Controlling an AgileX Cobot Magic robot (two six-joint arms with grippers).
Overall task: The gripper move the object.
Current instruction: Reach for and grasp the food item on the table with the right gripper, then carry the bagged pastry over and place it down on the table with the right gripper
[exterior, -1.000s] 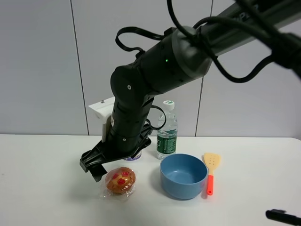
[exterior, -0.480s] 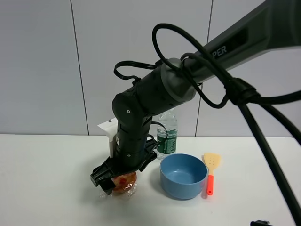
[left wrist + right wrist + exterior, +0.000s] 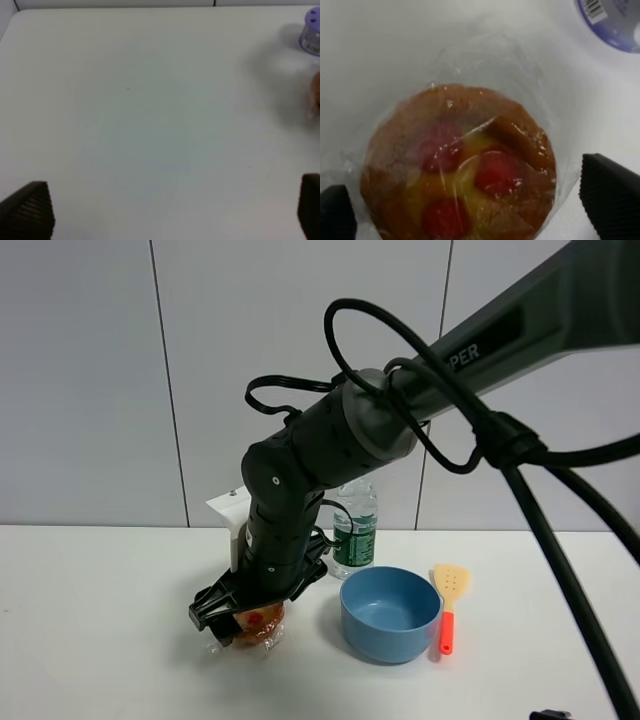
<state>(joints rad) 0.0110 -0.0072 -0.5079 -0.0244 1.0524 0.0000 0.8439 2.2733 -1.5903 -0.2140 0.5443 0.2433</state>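
Lowered since 1 s ago, R hand (image 3: 228, 615) straddles round bun (image 3: 460, 165), fingers apart, red-spot top up.

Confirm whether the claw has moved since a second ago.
Yes. The claw has shifted right toward the blue bowl and lower, now straddling the bun.

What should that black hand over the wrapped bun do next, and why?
Probably close. The right hand sits low with its fingers apart on either side of the wrapped bun, not yet gripping it, so squeezing gently should secure it before lifting.
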